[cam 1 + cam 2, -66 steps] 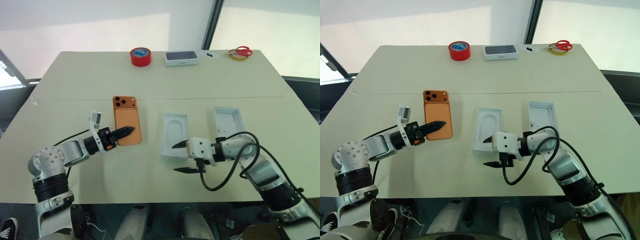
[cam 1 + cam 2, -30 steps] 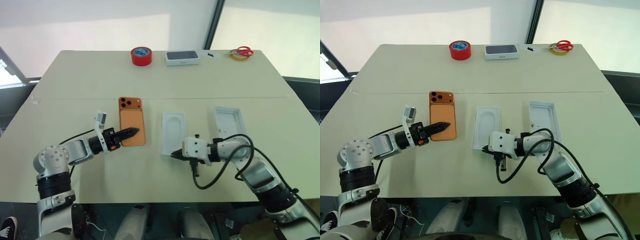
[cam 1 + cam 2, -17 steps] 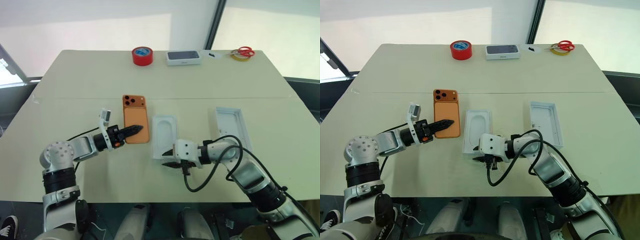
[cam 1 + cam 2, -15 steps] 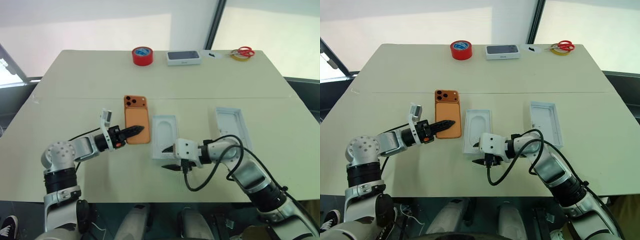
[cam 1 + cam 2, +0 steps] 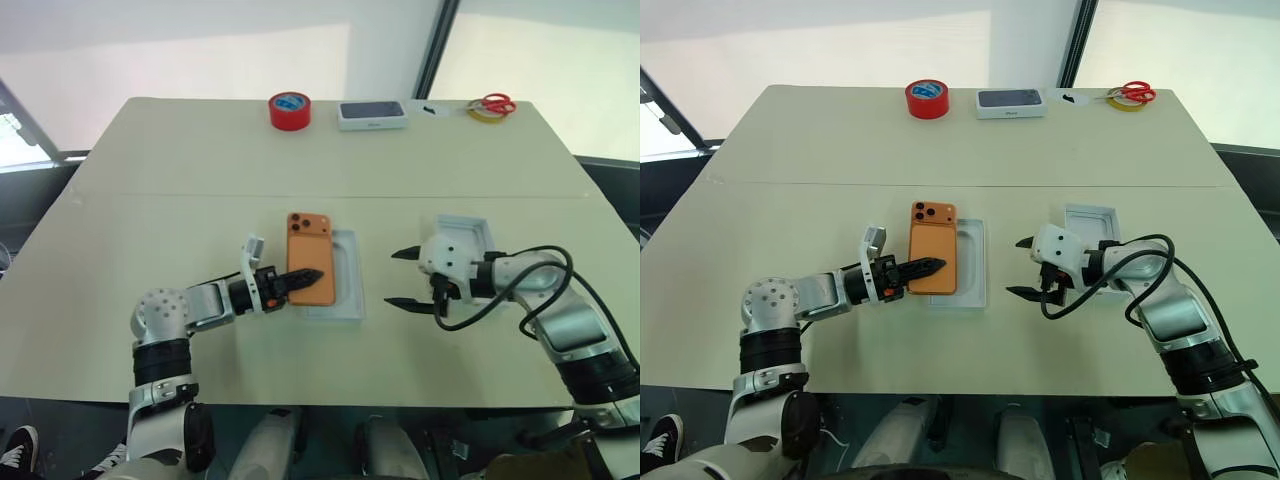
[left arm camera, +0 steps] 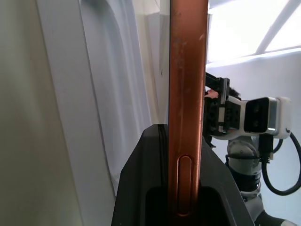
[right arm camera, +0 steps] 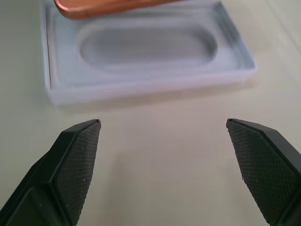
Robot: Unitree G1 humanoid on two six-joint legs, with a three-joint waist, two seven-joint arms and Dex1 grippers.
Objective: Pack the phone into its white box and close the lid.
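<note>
Left hand [image 5: 312, 274] of ours pinches the phone [image 5: 309, 272] over the beige table [image 5: 180, 170]; our right hand [image 5: 407, 279] gapes empty beneath bright windows [image 5: 540, 45].

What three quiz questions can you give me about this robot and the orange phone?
1. True or false: the right gripper is shut on the phone.
2. Which one holds the phone? A: the left gripper. B: the right gripper. C: neither.
3. Fill in the word: the tape roll at the far edge of the table is ____.

Key: 1 false, its fingers stand wide apart with nothing between them. 2 A, it pinches the phone by its edge, over the white insert with the oval recess. 3 red.
</note>
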